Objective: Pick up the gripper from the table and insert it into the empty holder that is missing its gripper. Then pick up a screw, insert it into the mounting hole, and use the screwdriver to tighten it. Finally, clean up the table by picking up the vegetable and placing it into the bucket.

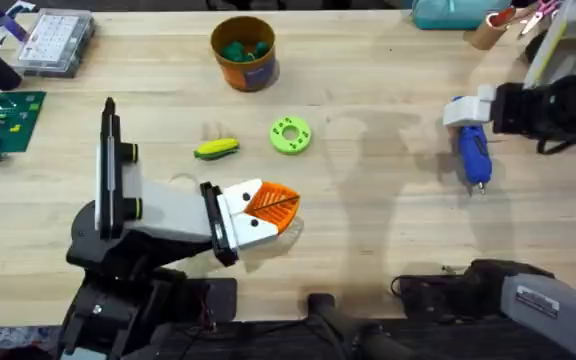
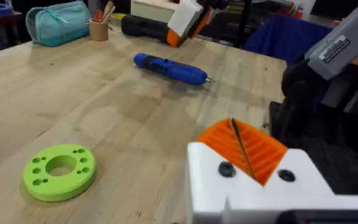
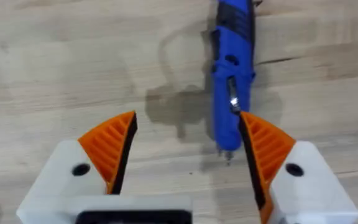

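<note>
From above, the fat blue cylindrical screwdriver (image 1: 473,155) lies flat on the pale wooden table (image 1: 368,200) at the right, its thin bit toward the near edge, with the right gripper (image 1: 465,110) just past its far end. The right wrist view adds what the overhead cannot: the orange ribbed pads (image 3: 112,146) stand wide apart, holding nothing, and the screwdriver (image 3: 232,74) lies beside one pad with its bit tip low between them. The left arm (image 1: 183,210) with its tall black upright plate lies at the lower left. At its end sits the left gripper (image 1: 268,205), whose orange pads (image 2: 247,146) the left wrist view shows pressed together, a thin dark line between them. That view also shows the screwdriver (image 2: 169,67) well off and a flat lime-green ring with holes (image 2: 59,171) nearer. Overhead, the small yellow corn-like vegetable (image 1: 216,149) lies beside that ring (image 1: 290,134), and the round orange-yellow bucket (image 1: 244,55) stands beyond them, with green pieces inside.
</note>
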You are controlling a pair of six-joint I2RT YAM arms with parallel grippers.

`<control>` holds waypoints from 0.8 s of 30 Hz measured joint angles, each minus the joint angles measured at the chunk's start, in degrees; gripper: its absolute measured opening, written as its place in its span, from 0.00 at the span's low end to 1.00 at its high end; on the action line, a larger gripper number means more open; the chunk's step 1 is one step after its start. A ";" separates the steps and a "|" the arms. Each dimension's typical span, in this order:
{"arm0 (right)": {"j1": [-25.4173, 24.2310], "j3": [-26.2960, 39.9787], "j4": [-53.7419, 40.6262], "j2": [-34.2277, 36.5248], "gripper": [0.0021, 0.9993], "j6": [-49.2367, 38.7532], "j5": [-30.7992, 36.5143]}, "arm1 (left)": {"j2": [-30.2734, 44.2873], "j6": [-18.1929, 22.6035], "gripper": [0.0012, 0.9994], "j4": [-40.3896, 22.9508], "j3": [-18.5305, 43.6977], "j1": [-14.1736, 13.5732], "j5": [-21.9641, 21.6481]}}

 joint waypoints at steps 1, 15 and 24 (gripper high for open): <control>-0.91 0.00 0.76 0.61 0.98 -1.34 -0.01 | -0.01 0.00 0.01 0.00 0.00 0.00 0.00; -11.43 1.83 8.00 14.55 0.98 -17.88 -0.46 | -0.02 0.00 0.01 0.00 0.00 0.00 0.00; -11.57 4.07 17.04 25.66 0.98 -21.05 -1.08 | 0.00 0.00 0.01 0.00 0.00 0.00 -0.02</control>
